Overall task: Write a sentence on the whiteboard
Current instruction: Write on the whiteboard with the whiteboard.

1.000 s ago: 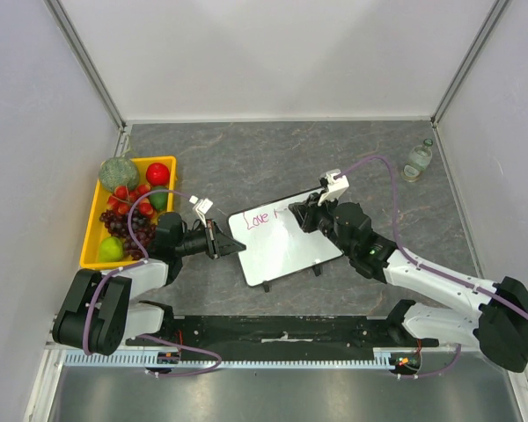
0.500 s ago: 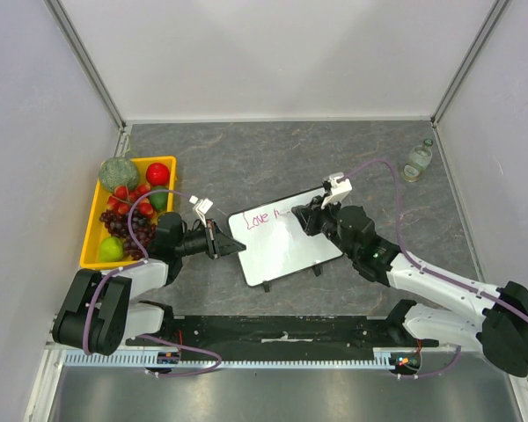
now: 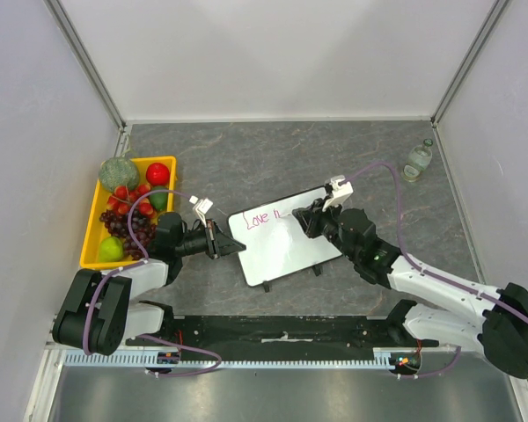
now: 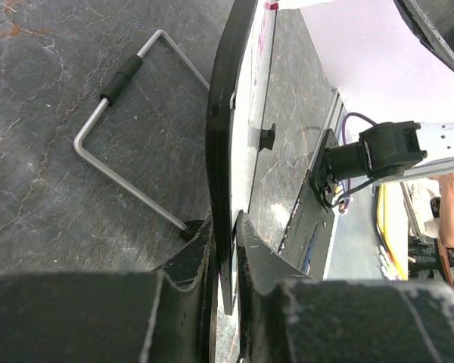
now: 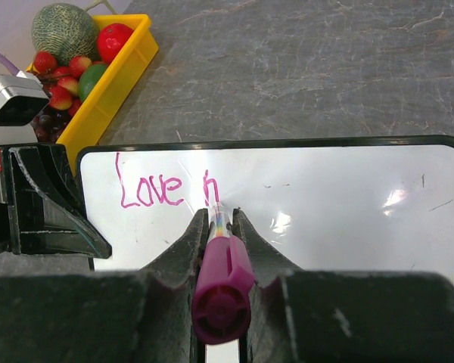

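The whiteboard (image 3: 286, 242) lies mid-table, white with a thin black frame. The sentence (image 3: 266, 216) reads "Love" plus the first strokes of another letter, in pink; it shows clearly in the right wrist view (image 5: 163, 189). My left gripper (image 3: 222, 242) is shut on the whiteboard's left edge (image 4: 225, 151), seen edge-on between its fingers. My right gripper (image 3: 301, 220) is shut on a magenta-capped pen (image 5: 221, 276), whose tip touches the board just under the last stroke.
A yellow tray (image 3: 97, 211) of fruit stands at the left, also in the right wrist view (image 5: 117, 76). A small bottle (image 3: 417, 160) stands at the back right. A bent wire stand (image 4: 129, 144) lies under the board.
My right gripper has shifted slightly along the board with the pen, and the stroke after "Love" has grown. The left gripper and board have not moved.
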